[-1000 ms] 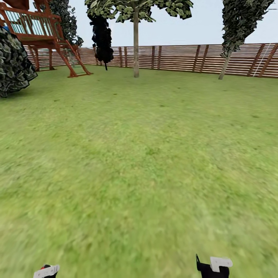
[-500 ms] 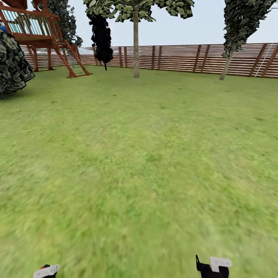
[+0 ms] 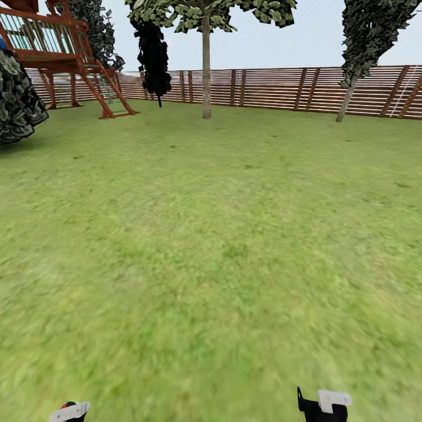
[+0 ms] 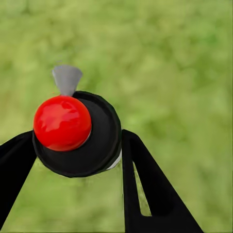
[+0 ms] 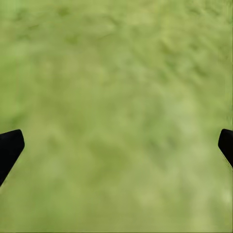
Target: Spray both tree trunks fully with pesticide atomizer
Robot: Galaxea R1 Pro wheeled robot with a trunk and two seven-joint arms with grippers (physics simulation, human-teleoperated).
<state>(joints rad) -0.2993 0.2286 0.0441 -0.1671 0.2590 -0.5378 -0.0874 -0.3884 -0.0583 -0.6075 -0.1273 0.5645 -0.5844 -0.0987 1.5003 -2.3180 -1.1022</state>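
Note:
In the left wrist view my left gripper is shut on the pesticide atomizer, a black round body with a red cap and a grey nozzle, held above blurry grass. My right gripper stands open over the grass with nothing between its fingers. Both grippers peek in at the head view's lower edge, the left gripper and the right gripper. Far ahead by the fence stands a tree with a straight pale trunk. At the far right a dark-crowned tree leans on a thin pale trunk.
A brown slat fence closes off the far side of the green lawn. A red-brown wooden play tower stands at the back left beside a dark bush. A near-black narrow tree rises left of the pale trunk.
The whole head view has shifted slightly: the bush slid left and the right tree slid right, so the camera moved forward. Both grippers keep their places in the picture.

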